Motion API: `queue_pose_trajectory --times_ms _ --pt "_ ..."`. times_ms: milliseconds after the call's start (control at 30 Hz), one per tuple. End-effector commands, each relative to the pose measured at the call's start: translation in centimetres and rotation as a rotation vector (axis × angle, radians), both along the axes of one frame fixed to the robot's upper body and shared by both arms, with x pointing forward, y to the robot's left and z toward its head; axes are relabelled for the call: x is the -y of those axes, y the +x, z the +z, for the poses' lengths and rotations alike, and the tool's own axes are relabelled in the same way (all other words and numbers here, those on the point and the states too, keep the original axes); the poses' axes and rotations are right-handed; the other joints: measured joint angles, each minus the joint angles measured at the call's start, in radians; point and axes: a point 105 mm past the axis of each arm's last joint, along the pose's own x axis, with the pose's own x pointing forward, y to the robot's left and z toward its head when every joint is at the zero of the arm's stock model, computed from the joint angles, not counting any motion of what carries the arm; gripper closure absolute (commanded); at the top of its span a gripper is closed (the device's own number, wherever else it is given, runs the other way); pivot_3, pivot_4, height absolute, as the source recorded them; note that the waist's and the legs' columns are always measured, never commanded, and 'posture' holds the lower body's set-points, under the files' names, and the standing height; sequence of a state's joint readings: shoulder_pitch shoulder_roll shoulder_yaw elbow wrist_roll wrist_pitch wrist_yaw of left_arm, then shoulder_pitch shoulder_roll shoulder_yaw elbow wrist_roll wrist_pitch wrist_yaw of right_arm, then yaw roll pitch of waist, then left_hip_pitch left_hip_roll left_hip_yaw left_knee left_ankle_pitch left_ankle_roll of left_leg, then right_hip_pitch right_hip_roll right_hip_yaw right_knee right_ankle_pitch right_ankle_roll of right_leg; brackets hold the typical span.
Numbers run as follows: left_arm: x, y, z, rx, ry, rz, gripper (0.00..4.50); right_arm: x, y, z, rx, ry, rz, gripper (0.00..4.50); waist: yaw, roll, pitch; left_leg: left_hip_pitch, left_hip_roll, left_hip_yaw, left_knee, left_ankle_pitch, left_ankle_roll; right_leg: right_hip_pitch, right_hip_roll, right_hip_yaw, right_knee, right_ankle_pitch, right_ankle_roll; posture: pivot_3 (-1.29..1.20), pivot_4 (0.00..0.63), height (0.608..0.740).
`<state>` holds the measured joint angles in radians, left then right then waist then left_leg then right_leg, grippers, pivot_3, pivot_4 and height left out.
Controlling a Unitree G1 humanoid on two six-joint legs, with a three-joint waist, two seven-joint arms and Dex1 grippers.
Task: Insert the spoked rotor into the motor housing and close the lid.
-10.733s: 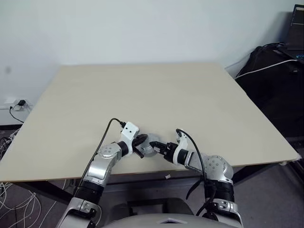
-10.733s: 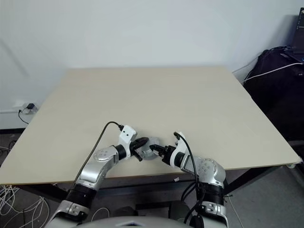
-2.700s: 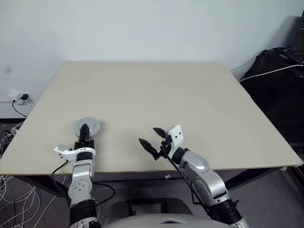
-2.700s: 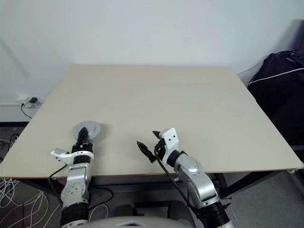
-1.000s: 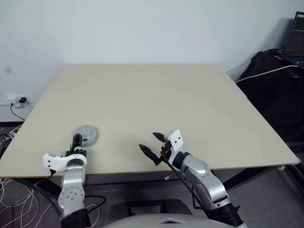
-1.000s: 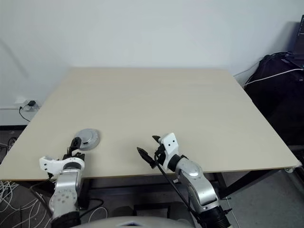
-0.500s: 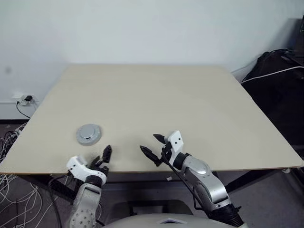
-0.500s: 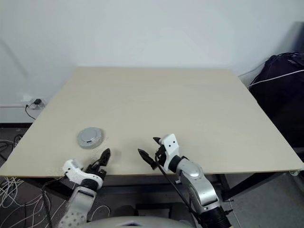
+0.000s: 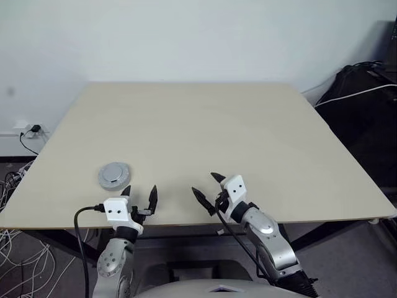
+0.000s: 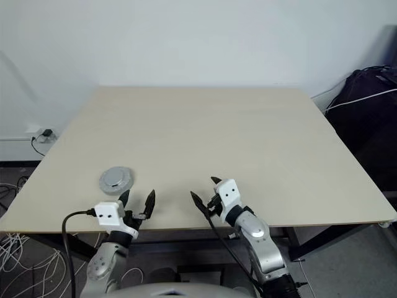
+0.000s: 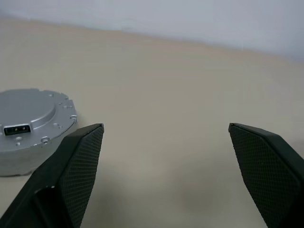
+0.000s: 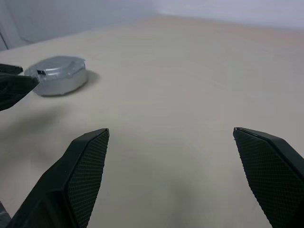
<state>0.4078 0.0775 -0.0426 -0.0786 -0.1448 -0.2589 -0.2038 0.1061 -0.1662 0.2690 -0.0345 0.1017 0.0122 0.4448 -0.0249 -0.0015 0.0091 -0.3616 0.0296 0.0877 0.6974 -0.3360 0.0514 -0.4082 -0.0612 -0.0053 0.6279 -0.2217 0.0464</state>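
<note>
Two sets of jaws stand wide apart and empty, mine on both arms, near the front edge of the table (image 9: 248,124). My left gripper (image 9: 139,197) sits low at the near edge with both black fingers parted and nothing between them. My right gripper (image 9: 207,189) is beside it toward the middle of the near edge, fingers likewise spread, holding nothing. The two grippers are near each other but do not touch.

One round silver-grey part rests flat on the table: the lid (image 9: 115,175), closed over whatever lies beneath it. It is on my left side, a little farther in from the edge than my left gripper and apart from it. In the left wrist view the lid (image 11: 31,118) shows a raised centre, small screws around the rim and a small dark rectangular slot. In the right wrist view the same lid (image 12: 59,76) lies well away from my right fingers.

I cannot tell from outside what it contains.
</note>
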Motion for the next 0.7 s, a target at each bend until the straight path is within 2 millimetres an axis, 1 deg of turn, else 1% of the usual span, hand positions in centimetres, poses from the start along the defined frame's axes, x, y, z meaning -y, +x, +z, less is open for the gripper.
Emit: queue_pose_trajectory --times_ms 33,100,200,333,433,700 --pt "0.7 0.1 1.4 0.090 0.048 -0.027 0.05 0.7 0.7 1.1 0.079 0.001 -0.059 0.00 0.000 0.000 0.000 0.000 0.000 0.000 0.000 0.000 0.000 0.000 0.000 0.000 0.000 0.000 0.000 0.00 0.000 0.740" --pt "1.0 0.0 1.8 0.113 0.060 -0.027 0.05 1.2 1.0 1.1 0.109 -0.014 -0.113 0.00 0.000 0.000 0.000 0.001 0.006 0.000 0.000 0.000 0.000 0.000 0.000 0.000 0.000 0.000 0.000 0.00 0.000 0.740" --pt "1.5 -0.1 2.6 0.140 0.056 -0.017 0.05 1.7 1.0 1.2 0.136 -0.013 -0.164 0.00 0.000 0.000 0.000 0.001 0.006 0.001 0.000 0.000 0.000 0.000 0.000 0.000 0.000 0.000 0.000 0.00 0.000 0.740" --pt "2.1 -0.1 3.9 0.161 0.056 -0.007 0.05 2.4 0.5 0.5 0.159 -0.058 -0.179 0.00 0.001 0.000 0.000 0.000 0.006 0.001 0.000 -0.001 0.001 0.000 0.000 0.000 0.000 0.000 0.000 0.00 0.000 0.740" --pt "2.5 -0.1 4.9 0.171 0.057 0.008 0.05 3.0 0.5 0.4 0.169 -0.064 -0.218 0.00 0.000 0.001 0.001 0.000 0.006 0.002 0.000 -0.001 0.002 0.000 -0.001 0.000 0.000 0.000 0.000 0.00 0.000 0.740" --pt "3.4 -0.6 6.6 0.162 0.056 0.008 0.05 3.5 0.2 -0.2 0.153 -0.059 -0.245 0.00 -0.001 0.001 0.001 0.001 0.007 0.002 0.000 -0.001 0.002 0.000 0.000 0.000 0.000 0.000 0.000 0.00 0.000 0.740"
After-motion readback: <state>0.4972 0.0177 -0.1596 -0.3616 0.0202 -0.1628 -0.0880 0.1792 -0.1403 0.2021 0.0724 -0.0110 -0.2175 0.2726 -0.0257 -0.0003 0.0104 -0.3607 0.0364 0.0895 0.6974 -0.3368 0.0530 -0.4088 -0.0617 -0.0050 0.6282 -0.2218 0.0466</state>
